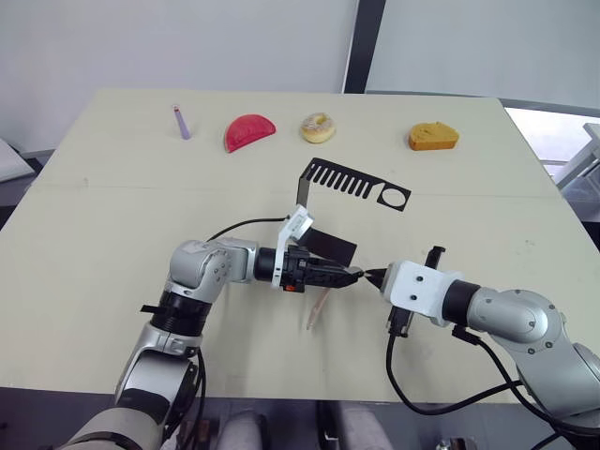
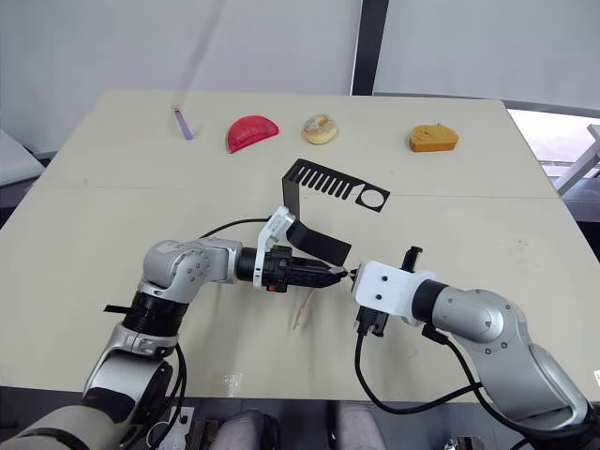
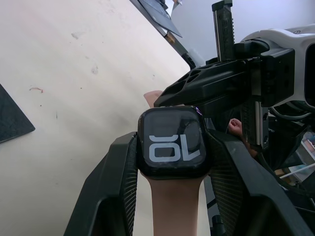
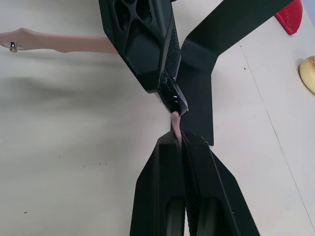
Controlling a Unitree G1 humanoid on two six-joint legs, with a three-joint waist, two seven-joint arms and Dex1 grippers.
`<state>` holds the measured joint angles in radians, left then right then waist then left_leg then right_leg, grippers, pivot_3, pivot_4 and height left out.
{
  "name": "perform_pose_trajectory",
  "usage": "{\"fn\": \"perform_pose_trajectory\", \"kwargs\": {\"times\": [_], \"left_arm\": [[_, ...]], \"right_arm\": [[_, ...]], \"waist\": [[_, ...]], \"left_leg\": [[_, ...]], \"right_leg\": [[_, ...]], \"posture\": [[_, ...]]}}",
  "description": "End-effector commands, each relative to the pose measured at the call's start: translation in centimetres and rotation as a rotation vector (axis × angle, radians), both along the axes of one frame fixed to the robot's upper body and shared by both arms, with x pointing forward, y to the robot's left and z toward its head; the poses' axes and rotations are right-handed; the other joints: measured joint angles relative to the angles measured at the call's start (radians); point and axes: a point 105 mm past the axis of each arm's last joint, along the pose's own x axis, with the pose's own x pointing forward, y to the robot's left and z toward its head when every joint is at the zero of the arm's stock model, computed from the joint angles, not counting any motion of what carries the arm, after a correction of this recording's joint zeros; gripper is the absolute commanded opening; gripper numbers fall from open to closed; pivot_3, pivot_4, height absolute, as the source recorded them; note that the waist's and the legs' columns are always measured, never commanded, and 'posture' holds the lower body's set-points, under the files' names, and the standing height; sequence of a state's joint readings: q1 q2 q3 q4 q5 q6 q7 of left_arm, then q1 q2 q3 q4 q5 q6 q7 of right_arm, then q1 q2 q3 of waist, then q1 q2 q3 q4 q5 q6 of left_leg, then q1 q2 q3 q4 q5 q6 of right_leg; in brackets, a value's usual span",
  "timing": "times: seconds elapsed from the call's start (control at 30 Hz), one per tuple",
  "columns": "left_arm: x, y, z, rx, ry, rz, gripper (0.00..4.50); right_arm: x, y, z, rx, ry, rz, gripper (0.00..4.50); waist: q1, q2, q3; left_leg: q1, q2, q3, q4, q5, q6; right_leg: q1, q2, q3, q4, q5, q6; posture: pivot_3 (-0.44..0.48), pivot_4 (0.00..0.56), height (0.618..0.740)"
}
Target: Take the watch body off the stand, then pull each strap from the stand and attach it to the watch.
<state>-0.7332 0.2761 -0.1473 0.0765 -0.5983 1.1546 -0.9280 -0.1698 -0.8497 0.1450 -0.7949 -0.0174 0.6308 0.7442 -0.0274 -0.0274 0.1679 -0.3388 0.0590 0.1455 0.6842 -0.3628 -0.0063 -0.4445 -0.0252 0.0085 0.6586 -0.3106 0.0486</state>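
My left gripper (image 1: pixel 352 276) is shut on the watch body (image 3: pixel 171 142), a small black case whose dark screen shows light digits. One pale pink strap (image 1: pixel 316 309) hangs from the case down to the table. My right gripper (image 4: pixel 178 137) meets it from the right, shut on the second strap (image 4: pixel 175 123), whose free end touches the case's edge (image 4: pixel 173 98). The black stand (image 1: pixel 352 183) is just behind both grippers, its flat base (image 1: pixel 328 246) beside the left wrist, and its comb arm and ring hole are bare.
Along the far edge of the beige table (image 1: pixel 94 234) lie a purple stick (image 1: pixel 181 122), a red slice (image 1: pixel 248 131), a doughnut (image 1: pixel 318 127) and an orange piece of food (image 1: pixel 432 137). Cables trail from both wrists.
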Motion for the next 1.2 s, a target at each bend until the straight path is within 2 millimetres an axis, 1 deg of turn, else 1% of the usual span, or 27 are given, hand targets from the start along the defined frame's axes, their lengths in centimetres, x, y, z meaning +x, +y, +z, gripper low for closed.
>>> {"fn": "perform_pose_trajectory", "kwargs": {"times": [0.03,1.2], "left_arm": [[-0.94,-0.94,1.5,-0.06,-0.035,-0.062,1.59],[-1.04,-1.15,1.53,-0.066,-0.04,-0.073,1.59]], "right_arm": [[-0.14,0.32,0.84,0.013,-0.048,0.016,0.0],[-0.03,0.16,0.83,0.013,-0.05,0.006,0.0]], "waist": [[0.0,0.0,0.0],[0.0,0.0,0.0]], "left_leg": [[0.0,0.0,0.0,0.0,0.0,0.0],[0.0,0.0,0.0,0.0,0.0,0.0]], "right_leg": [[0.0,0.0,0.0,0.0,0.0,0.0],[0.0,0.0,0.0,0.0,0.0,0.0]], "posture": [[0.0,0.15,0.737],[0.0,0.15,0.737]]}}
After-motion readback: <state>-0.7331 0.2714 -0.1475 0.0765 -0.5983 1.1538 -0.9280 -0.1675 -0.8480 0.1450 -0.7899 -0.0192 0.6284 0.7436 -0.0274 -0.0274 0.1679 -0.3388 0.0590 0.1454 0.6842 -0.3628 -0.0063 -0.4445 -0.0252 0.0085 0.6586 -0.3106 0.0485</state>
